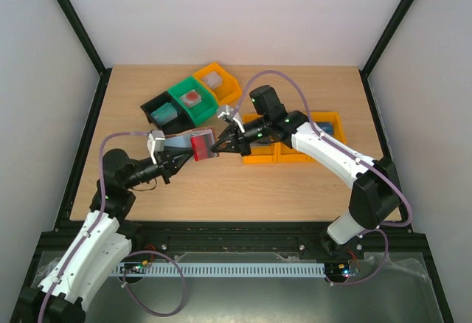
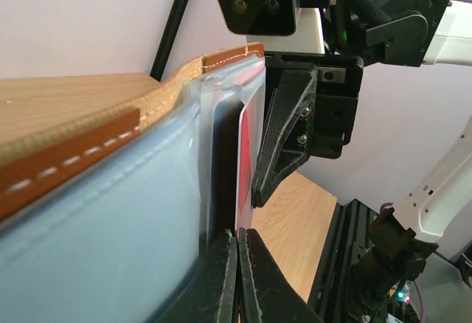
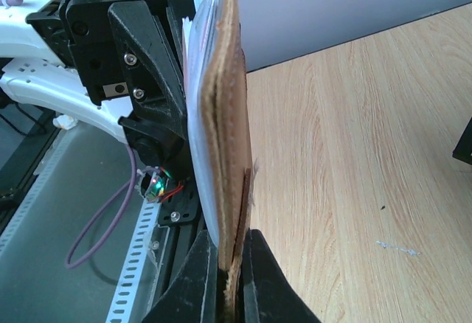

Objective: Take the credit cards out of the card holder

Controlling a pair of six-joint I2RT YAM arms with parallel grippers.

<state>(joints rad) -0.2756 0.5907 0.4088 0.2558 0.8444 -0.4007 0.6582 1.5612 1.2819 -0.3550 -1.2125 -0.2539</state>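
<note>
Card holder [image 1: 177, 140] held open, red credit card [image 1: 200, 147] inside

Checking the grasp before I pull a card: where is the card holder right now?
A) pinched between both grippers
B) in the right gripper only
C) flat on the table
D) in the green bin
B: the card holder is clamped by the right gripper only, on one edge.

1. Wallet [image 2: 81, 157]: brown leather, white stitching, pale blue-grey inside.
2. Card [image 1: 200, 147]: red.
3. Green bin [image 1: 204, 112]; black bin [image 1: 152, 106]; orange bins [image 1: 229, 87].
4. Table [image 1: 221, 186]: pale wood grain.
5. Arms [image 1: 324, 147]: white links, black joints.
6. Cables [image 1: 103, 162]: purple.
</note>
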